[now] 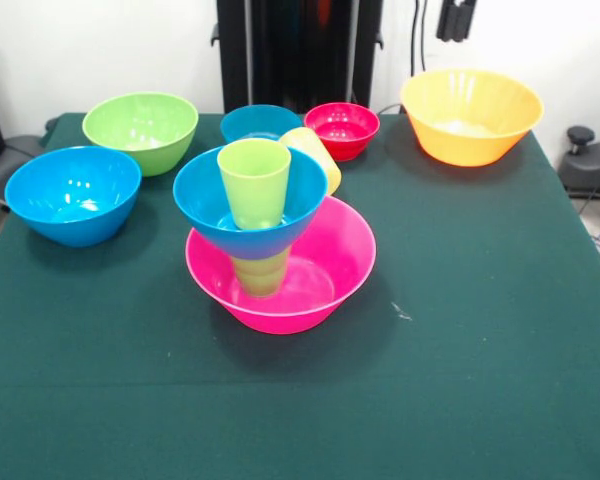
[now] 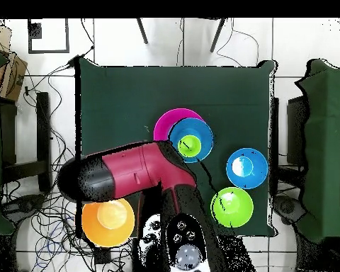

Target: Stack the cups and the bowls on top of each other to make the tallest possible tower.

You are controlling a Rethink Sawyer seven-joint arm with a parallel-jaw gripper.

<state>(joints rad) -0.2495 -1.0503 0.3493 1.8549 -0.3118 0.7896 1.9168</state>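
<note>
No readable text, labels or numbers appear on anything.

This is probably a robotics lab: a green-clothed table (image 1: 480,330) stands on a white tiled floor (image 2: 300,49) strewn with loose cables (image 2: 56,234), with a red robot arm (image 2: 137,170) mounted beside it.

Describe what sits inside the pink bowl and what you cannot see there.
In the pink bowl stands a green cup carrying a blue bowl, which holds another green cup. The blue bowl hides the lower cup's top.
</note>
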